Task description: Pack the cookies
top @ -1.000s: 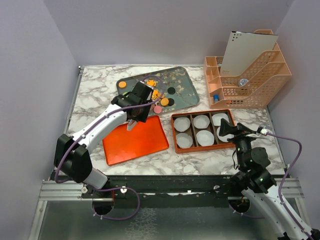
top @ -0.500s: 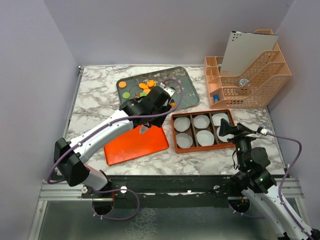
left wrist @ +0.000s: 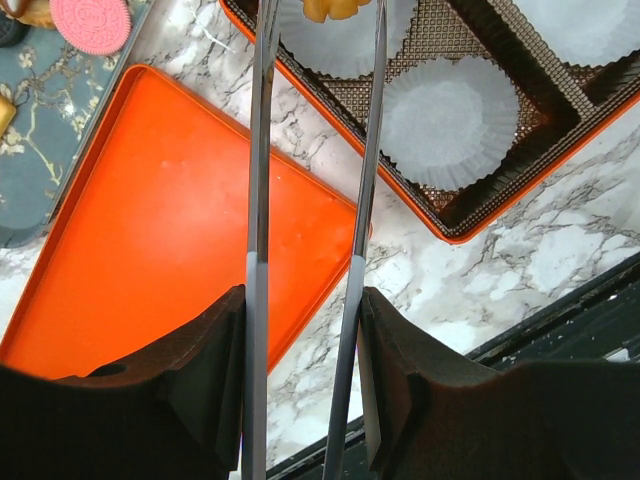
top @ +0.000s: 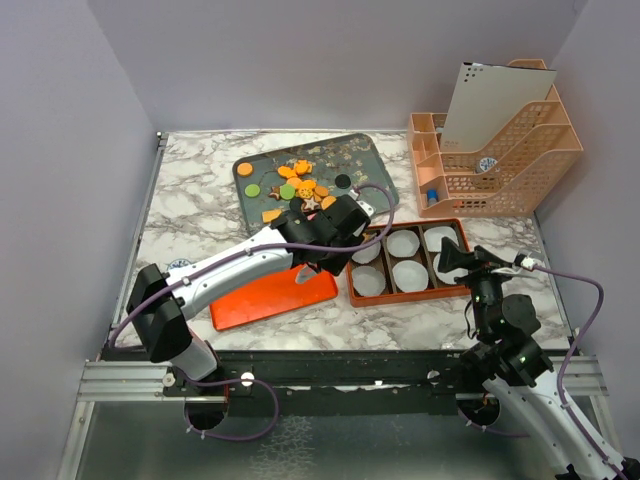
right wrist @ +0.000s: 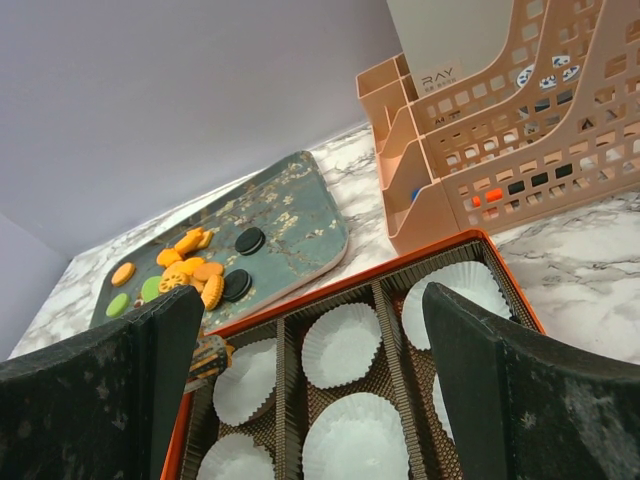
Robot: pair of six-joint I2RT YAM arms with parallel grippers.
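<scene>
We judge the packing barely begun: every paper cup [left wrist: 450,120] we can see in the box [top: 395,297] is empty, and the first cookie [right wrist: 207,356] is not yet set down. The left end effector [left wrist: 318,20], two long thin metal blades, is closed on this ridged orange cookie, just above the box's far-left cup. The other cookies [top: 300,187] lie heaped on the tray [top: 370,165] behind the box. They are mostly round orange discs, with green, black and pink ones and a star. So nearly all the work lies ahead.

The right end effector [right wrist: 310,310] hovers at the box's near-right corner, its broad black fingers [right wrist: 90,400] spread wide and holding nothing.

The cups are white, pleated and thin. The box is orange with a brown lattice floor and dividers. A smooth orange lid [left wrist: 170,230] lies flat just left of the box on the marbled bench [top: 190,190].
</scene>
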